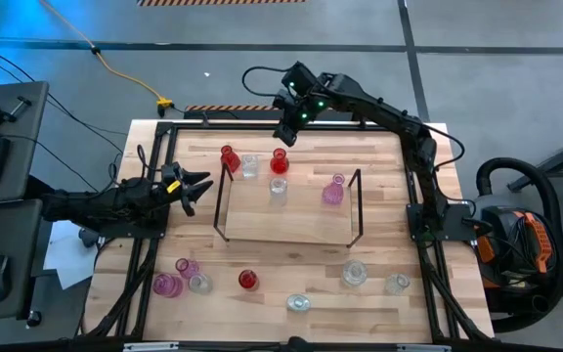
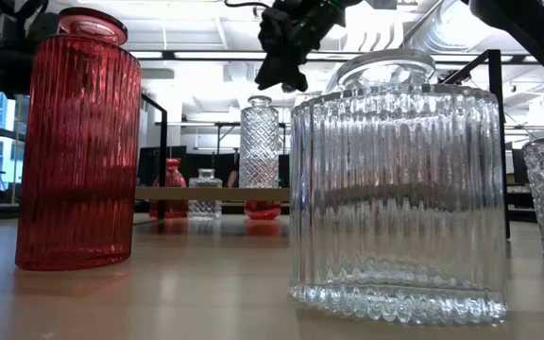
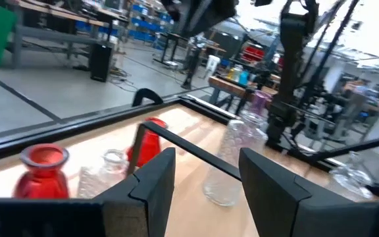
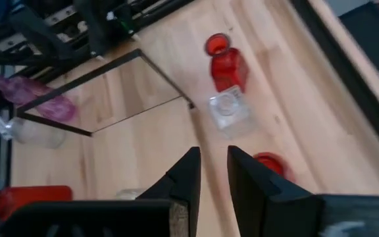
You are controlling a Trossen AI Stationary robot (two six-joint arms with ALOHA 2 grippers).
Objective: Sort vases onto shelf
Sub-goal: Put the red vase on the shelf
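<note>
- High view: the shelf [image 1: 286,232] is seen at the table's [image 1: 262,293] centre. At its 11 o'clock corner a red vase [image 1: 229,157] and a clear vase [image 1: 250,165] stand side by side. At its 12 o'clock edge a round red vase [image 1: 280,161] stands, with a clear bottle [image 1: 279,189] just below it. A pink vase [image 1: 333,190] stands towards 2 o'clock. Along the table's 6 o'clock edge are spread two pink vases [image 1: 172,279], a small red vase [image 1: 248,280] and several clear ones [image 1: 354,273].
- The left gripper [image 1: 195,189] is held at the shelf's 9 o'clock end, fingers apart and nothing between them. The right gripper [image 1: 286,132] hangs above the round red vase at 12 o'clock.
- Low view: a ribbed red vase [image 2: 81,142] at 9 o'clock and a ribbed clear vase [image 2: 399,189] at 3 o'clock fill the foreground. The shelf board [image 2: 212,194] is seen far behind, with the clear bottle [image 2: 260,144] on it. The right gripper [image 2: 286,52] hangs at 12 o'clock, well above the vases.
- Left wrist view: the left fingers [image 3: 155,181] are parted wide and empty; the red vase [image 3: 43,172], a shelf wire [image 3: 189,151] and the clear bottle [image 3: 232,161] lie beyond.
- Right wrist view: the right fingers [image 4: 184,174] are held a narrow gap apart, with nothing gripped. Below them lie the red vase [image 4: 226,62], the clear vase [image 4: 229,113] and the round red vase's rim [image 4: 268,162].
</note>
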